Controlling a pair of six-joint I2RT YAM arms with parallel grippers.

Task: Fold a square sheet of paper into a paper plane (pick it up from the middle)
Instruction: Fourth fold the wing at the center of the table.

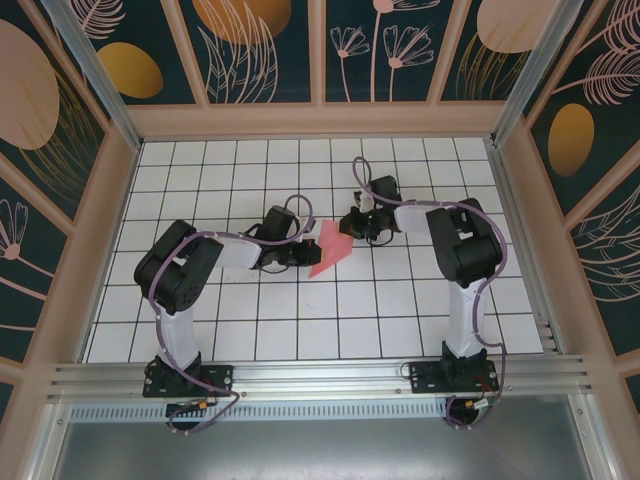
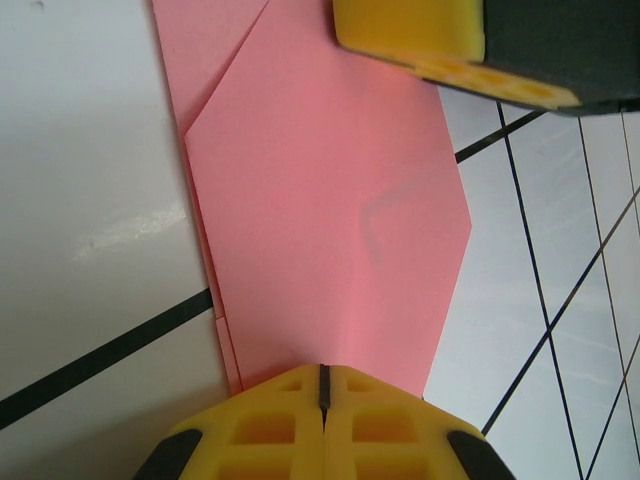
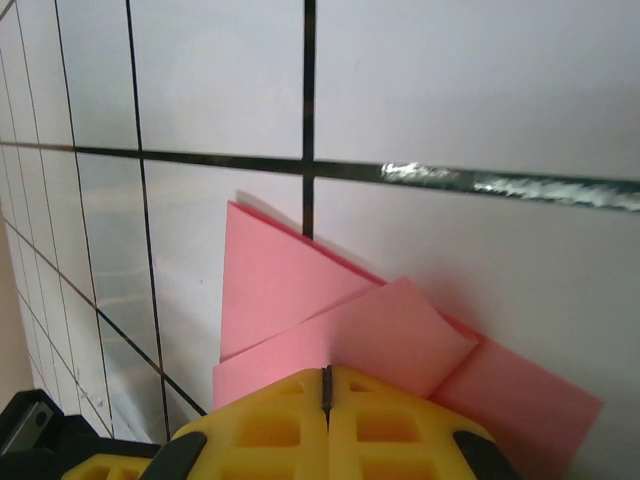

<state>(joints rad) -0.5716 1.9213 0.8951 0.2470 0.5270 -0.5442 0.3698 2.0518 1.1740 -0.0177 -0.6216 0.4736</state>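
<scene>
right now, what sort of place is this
Probably a purpose-built robot test cell: a white grid-tiled tabletop, dark floral wall panels, and the left arm and right arm bolted to an aluminium rail.

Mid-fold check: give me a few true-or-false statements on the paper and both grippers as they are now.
1. The left gripper and the right gripper are both shut. True.
2. The paper is a flat, unfolded square. False: overlapping folded layers show.
3. The paper lies between the two grippers on the table. True.
4. The right gripper hangs far from the paper. False: its tips are at the paper's edge.
</scene>
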